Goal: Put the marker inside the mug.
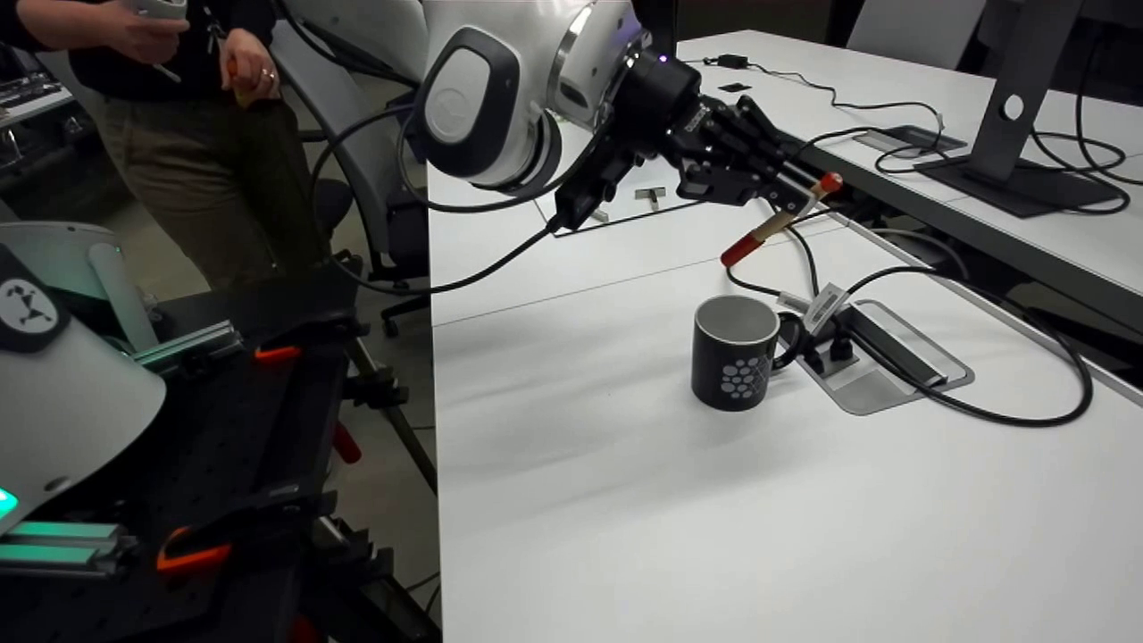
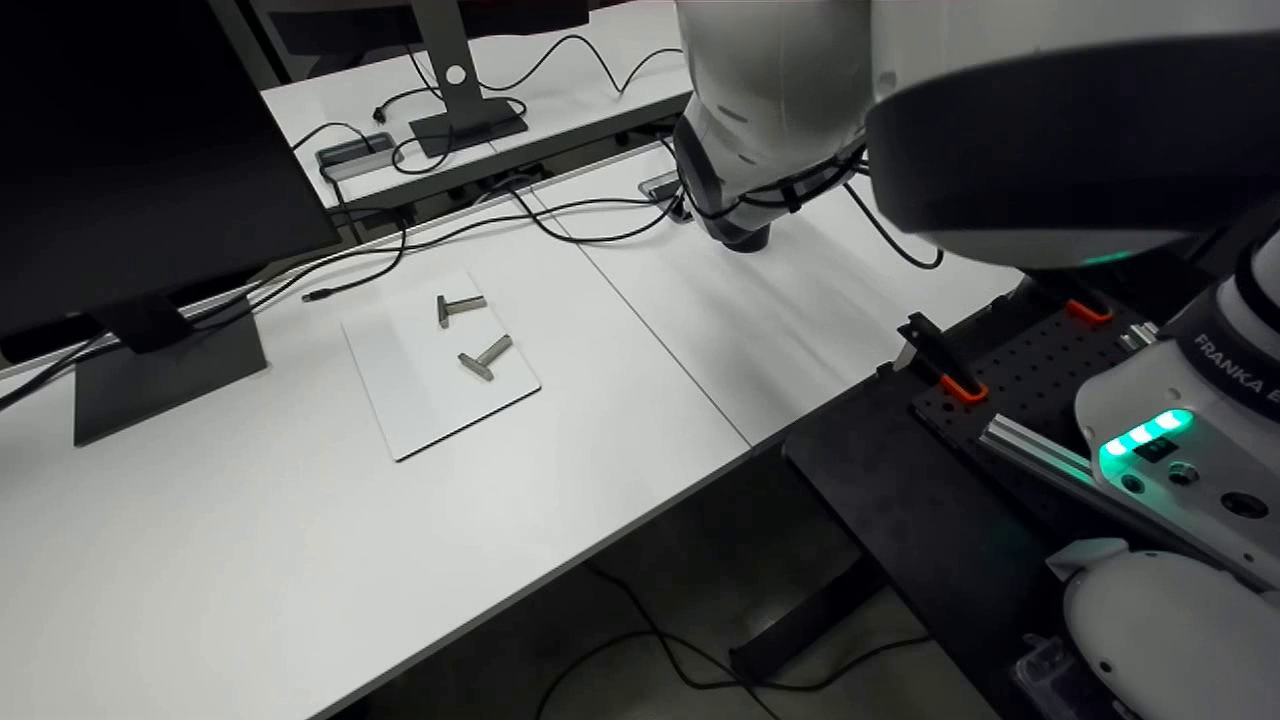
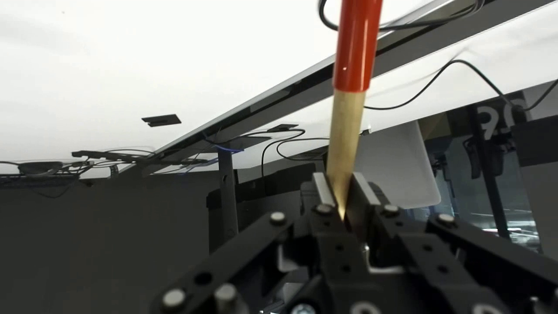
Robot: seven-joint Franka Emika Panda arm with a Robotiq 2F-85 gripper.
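My gripper (image 1: pixel 806 198) is shut on the marker (image 1: pixel 773 224), a slim stick with a tan middle and red ends. It holds the stick aloft at a slant, the lower red end pointing down toward the table. In the wrist view the tan part of the marker (image 3: pixel 345 131) runs between the fingertips of the gripper (image 3: pixel 345 189). The black mug (image 1: pixel 728 375), with pale dots on its side, stands upright on the table, its mouth upward. In that exterior view the marker's lower end appears above the mug's rim, apart from it. The arm hides gripper, marker and mug in an exterior view (image 2: pixel 775 120).
Beside the mug's handle, a power outlet (image 1: pixel 893 357) with plugs and a looping black cable (image 1: pixel 1009 420) sits in the tabletop. A white board (image 2: pixel 420 400) with two metal T-shaped pieces lies on the table near a monitor (image 2: pixel 150 170). A person (image 1: pixel 179 116) stands behind the arm.
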